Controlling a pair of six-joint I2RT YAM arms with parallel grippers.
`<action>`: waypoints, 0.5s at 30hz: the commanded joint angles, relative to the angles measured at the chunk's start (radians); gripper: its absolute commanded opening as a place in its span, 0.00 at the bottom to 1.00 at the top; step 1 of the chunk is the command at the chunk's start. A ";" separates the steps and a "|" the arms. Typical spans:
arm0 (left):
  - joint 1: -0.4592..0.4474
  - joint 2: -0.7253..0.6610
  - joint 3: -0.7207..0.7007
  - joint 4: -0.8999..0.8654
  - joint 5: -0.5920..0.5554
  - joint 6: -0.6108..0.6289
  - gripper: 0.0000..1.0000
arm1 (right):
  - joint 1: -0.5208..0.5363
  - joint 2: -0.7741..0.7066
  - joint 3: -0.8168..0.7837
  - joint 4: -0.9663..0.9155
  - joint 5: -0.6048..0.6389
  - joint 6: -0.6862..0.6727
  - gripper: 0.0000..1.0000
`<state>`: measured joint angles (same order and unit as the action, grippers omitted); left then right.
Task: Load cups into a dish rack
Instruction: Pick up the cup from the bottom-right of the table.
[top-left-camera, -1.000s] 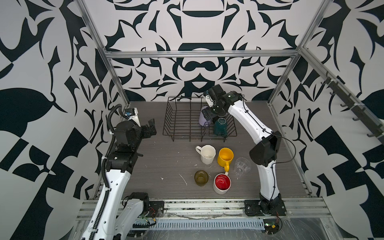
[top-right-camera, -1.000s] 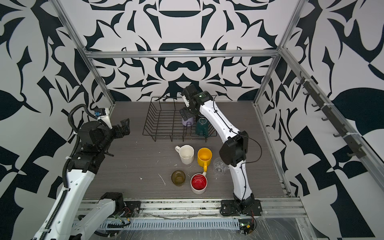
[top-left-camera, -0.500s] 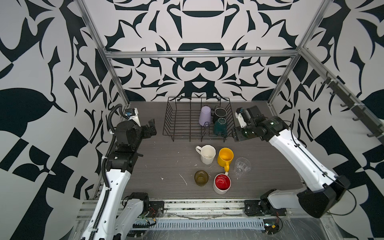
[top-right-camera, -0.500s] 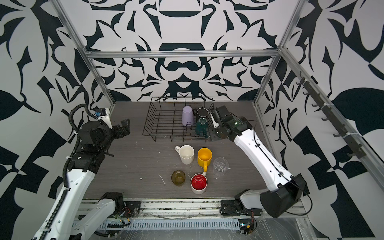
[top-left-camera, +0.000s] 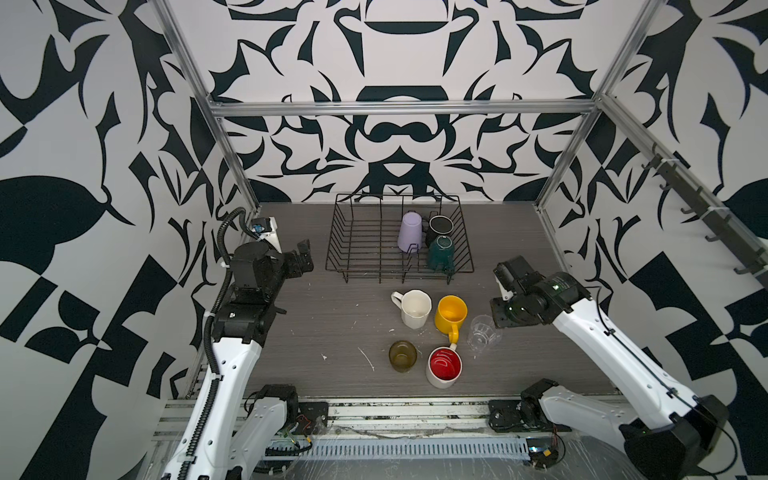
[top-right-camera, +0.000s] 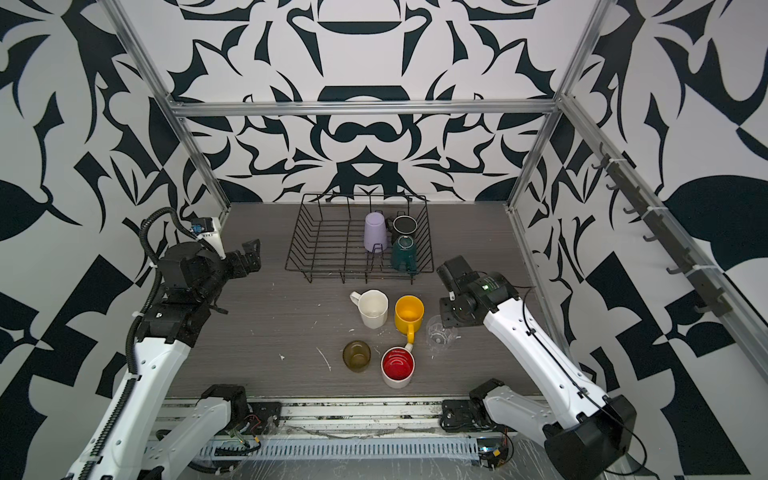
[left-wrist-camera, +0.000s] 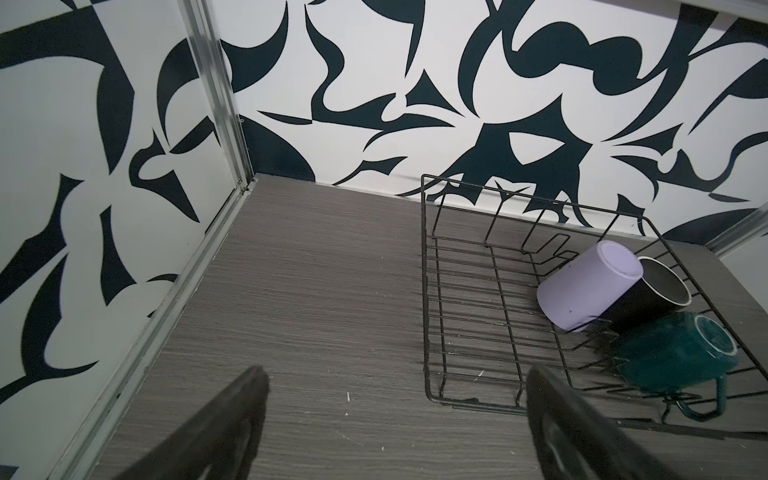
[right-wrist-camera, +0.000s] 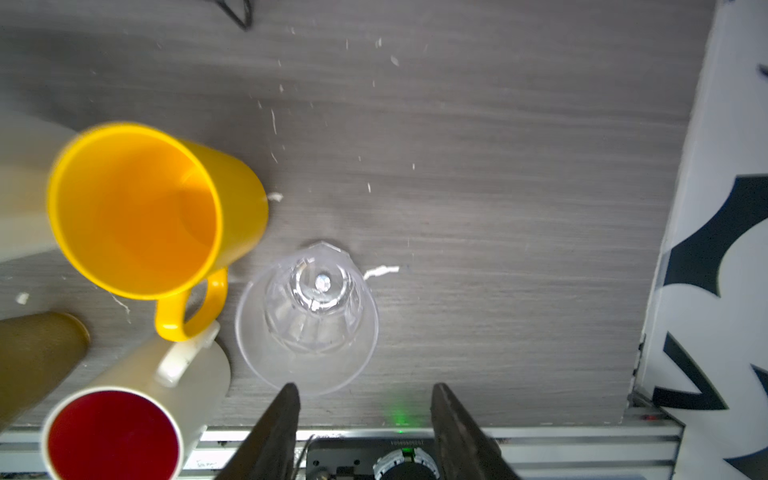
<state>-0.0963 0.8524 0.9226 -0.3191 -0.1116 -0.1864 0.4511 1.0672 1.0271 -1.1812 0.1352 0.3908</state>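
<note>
Three cups, a lilac tumbler (top-left-camera: 409, 230), black mug (top-left-camera: 439, 226) and dark-green mug (top-left-camera: 440, 252), sit in the black wire dish rack (top-left-camera: 345, 249). The left gripper (left-wrist-camera: 399, 374) is spread wide and the right gripper half open, both empty, the right beside the clear faceted glass (right-wrist-camera: 311, 307).

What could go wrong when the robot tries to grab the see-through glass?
The clear glass could slip from the right gripper, whose jaws stand apart and empty close to it. The yellow mug has its handle very close to the glass, so a finger might bump it. The red-inside mug is near too and could get knocked.
</note>
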 joint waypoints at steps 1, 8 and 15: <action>0.003 -0.013 0.006 -0.005 0.009 -0.007 0.99 | -0.003 -0.019 -0.054 0.007 -0.053 0.066 0.49; 0.003 -0.015 0.006 -0.009 0.009 -0.008 0.99 | -0.002 -0.007 -0.092 0.004 0.001 0.125 0.42; 0.003 -0.019 0.005 -0.008 0.009 -0.008 0.99 | -0.002 0.030 -0.118 0.027 0.026 0.165 0.39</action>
<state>-0.0963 0.8486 0.9226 -0.3195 -0.1116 -0.1864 0.4511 1.0969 0.9260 -1.1683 0.1326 0.5144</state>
